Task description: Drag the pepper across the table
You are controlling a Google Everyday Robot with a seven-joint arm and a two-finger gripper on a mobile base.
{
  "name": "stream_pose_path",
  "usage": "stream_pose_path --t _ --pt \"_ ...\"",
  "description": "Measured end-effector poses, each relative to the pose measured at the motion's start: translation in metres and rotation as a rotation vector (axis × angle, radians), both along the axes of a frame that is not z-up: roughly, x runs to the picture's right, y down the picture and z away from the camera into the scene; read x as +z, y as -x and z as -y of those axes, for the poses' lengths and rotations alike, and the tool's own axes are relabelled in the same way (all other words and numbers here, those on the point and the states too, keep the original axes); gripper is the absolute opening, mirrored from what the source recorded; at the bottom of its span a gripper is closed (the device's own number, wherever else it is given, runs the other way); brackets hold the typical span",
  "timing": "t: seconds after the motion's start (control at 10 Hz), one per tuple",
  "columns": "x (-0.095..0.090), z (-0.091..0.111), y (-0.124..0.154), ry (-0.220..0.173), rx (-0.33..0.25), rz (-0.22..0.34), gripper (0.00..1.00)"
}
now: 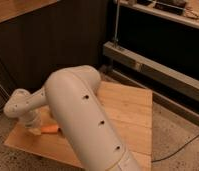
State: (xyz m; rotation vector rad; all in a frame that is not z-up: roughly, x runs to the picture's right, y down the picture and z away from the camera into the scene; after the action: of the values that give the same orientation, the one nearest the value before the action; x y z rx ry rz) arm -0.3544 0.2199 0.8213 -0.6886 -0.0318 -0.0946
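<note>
Low over table (129, 114): hand (34, 128) at end of pepper (51, 129).

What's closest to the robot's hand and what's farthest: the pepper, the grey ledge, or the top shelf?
The hand sits at the table's left end.
1. pepper, right beside it.
2. grey ledge, behind the table.
3. top shelf, high at the right.

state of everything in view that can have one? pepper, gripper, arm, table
pepper: lying flat on the table near its front left edge, left end hidden behind the gripper
gripper: down low at the table's left side, right at the pepper; contact cannot be told
arm: bent, reaching leftward over the table
table: standing level, right half of its wooden top uncovered
</note>
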Motion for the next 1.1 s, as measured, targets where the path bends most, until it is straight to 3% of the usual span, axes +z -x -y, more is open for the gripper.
stream_pose_path --t 0.6,1.1 --pt "-0.005 -0.006 0.01 0.01 -0.016 0.016 0.3" --pt "-0.022 -0.026 0.036 0.031 -0.055 0.062 0.3"
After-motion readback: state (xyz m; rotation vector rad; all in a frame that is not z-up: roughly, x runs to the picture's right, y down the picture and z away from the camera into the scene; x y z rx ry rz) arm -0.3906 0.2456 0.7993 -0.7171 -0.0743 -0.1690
